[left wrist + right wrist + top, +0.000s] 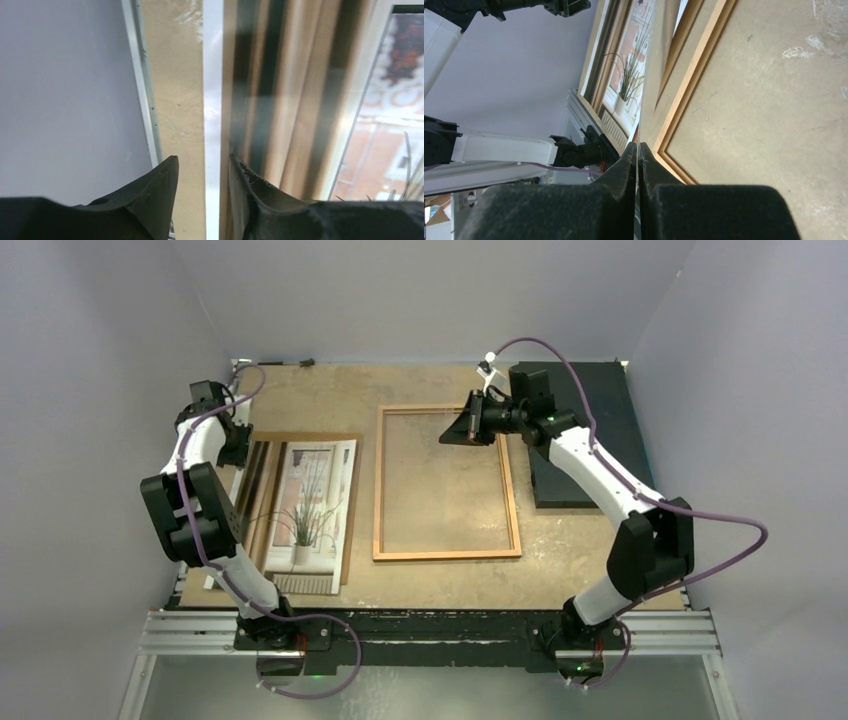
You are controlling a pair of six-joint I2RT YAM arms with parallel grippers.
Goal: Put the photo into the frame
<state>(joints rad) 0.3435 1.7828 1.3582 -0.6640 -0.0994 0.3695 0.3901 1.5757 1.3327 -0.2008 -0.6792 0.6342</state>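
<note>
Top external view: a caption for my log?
Photo on a brown board beside the frame; left gripper at the photo's far-left corner, right gripper shut over the frame's far end.

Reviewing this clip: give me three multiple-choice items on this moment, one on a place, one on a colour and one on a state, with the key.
1. Where does the photo lie?
A. inside the frame
B. flat, to the left of the frame
C. lifted in the air

2. What colour are the frame's edges?
A. orange-brown
B. white
C. blue

3. How does the right end effector stand?
A. wide open
B. out of every view
C. shut

Key:
1 B, since the top view shows the photo lying left of the frame, outside it.
2 A, since the wooden rails show orange-brown in both the top and right wrist views.
3 C, since the right wrist view shows its fingers pressed together.
</note>
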